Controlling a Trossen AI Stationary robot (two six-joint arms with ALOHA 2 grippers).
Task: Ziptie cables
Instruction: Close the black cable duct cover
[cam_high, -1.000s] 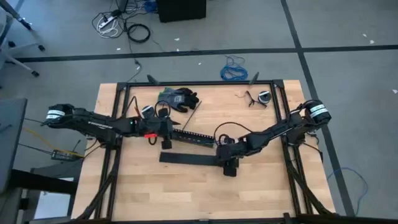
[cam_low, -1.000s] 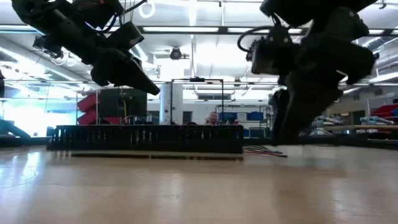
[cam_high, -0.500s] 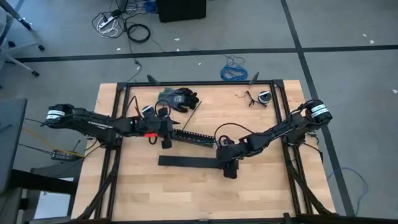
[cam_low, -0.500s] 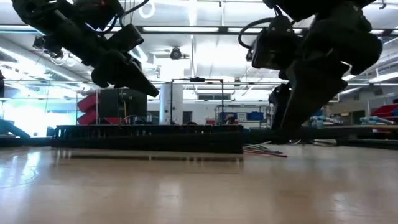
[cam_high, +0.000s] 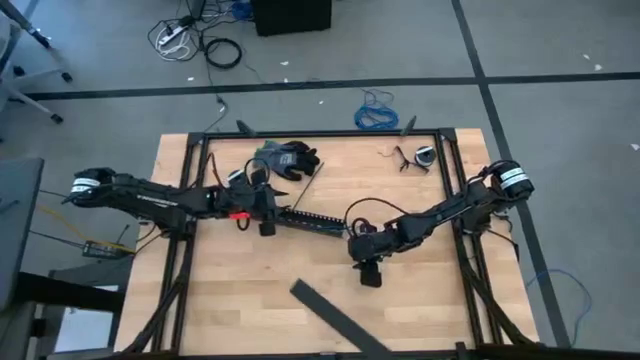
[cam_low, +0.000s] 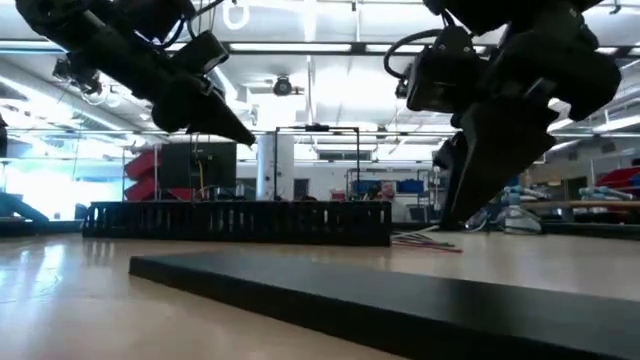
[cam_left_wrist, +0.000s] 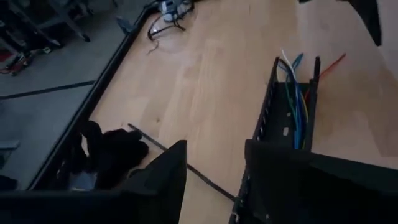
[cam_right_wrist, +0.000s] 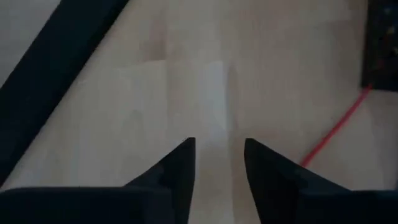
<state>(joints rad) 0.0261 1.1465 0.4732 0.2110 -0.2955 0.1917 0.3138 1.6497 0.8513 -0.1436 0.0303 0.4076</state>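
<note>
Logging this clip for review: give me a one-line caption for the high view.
Left gripper at the slotted black cable duct, right gripper beside it, flat black strip lying diagonal near the wooden table's front edge.

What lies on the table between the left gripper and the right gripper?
The high view shows a black slotted tray lying between the left gripper and the right gripper, with the cables inside it.

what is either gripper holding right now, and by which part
Nothing is held. The right gripper is open over bare table, with only wood between its fingers. The left gripper is open too, above the slotted cable duct, gripping nothing.
</note>
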